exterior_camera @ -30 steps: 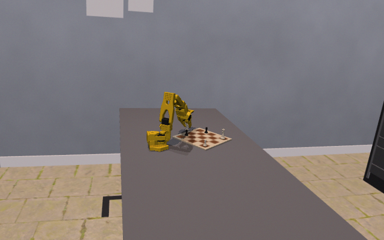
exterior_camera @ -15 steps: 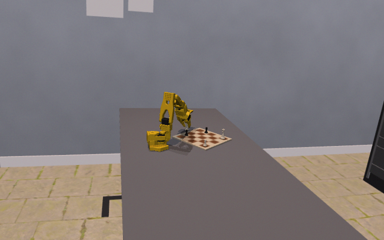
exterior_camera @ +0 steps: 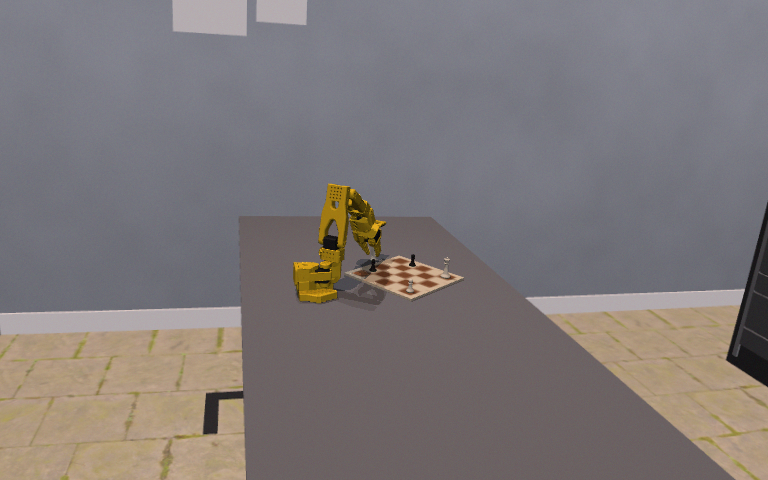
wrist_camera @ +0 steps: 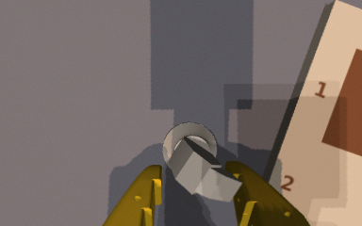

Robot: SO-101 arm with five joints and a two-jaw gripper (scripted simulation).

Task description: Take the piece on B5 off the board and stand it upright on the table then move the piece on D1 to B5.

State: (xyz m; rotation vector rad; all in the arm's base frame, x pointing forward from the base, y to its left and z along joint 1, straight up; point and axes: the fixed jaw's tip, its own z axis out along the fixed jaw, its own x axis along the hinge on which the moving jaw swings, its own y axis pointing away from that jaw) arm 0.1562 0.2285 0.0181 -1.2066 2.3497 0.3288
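Observation:
In the wrist view a pale chess piece (wrist_camera: 189, 162) stands upright on the grey table (wrist_camera: 71, 94), just off the board's edge by the numbers 1 and 2. My gripper (wrist_camera: 194, 169) (exterior_camera: 375, 250) is open a little. Its two yellow jaws flank the piece with small gaps, and its shadow lies around the piece. In the exterior view the gripper hangs low just beyond the far-left edge of the board (exterior_camera: 430, 285) (wrist_camera: 311, 141). On the board stand a black piece (exterior_camera: 372, 264) by that edge, a second black piece (exterior_camera: 412, 260), a tall white piece (exterior_camera: 446, 267) and a small white piece (exterior_camera: 410, 285).
The arm's yellow base (exterior_camera: 314, 281) sits on the table left of the board. The long table (exterior_camera: 396, 384) stretches toward the camera. A dark cabinet (exterior_camera: 753, 316) stands at the far right on the floor.

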